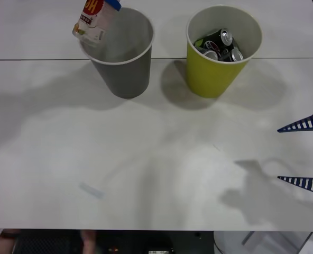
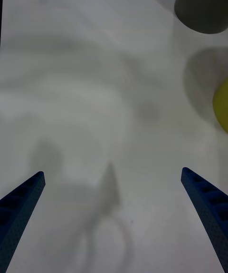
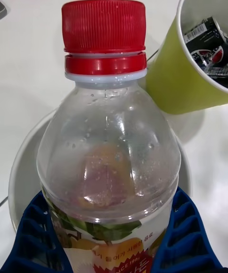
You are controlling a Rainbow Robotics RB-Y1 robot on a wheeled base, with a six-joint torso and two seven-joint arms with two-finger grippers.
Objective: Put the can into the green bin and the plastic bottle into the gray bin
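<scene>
Front view: cans (image 1: pixel 222 46) fill green bin (image 1: pixel 220 74); left gripper (image 3: pixel 109 249) clenches plastic bottle (image 3: pixel 109 159) above gray bin (image 1: pixel 126 74)

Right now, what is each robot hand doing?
Left gripper: closed on the plastic bottle, above the gray bin.
Right gripper: open, holding nothing.

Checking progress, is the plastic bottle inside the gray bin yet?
Not yet: the left pincer holds the plastic bottle above the gray bin.
</scene>
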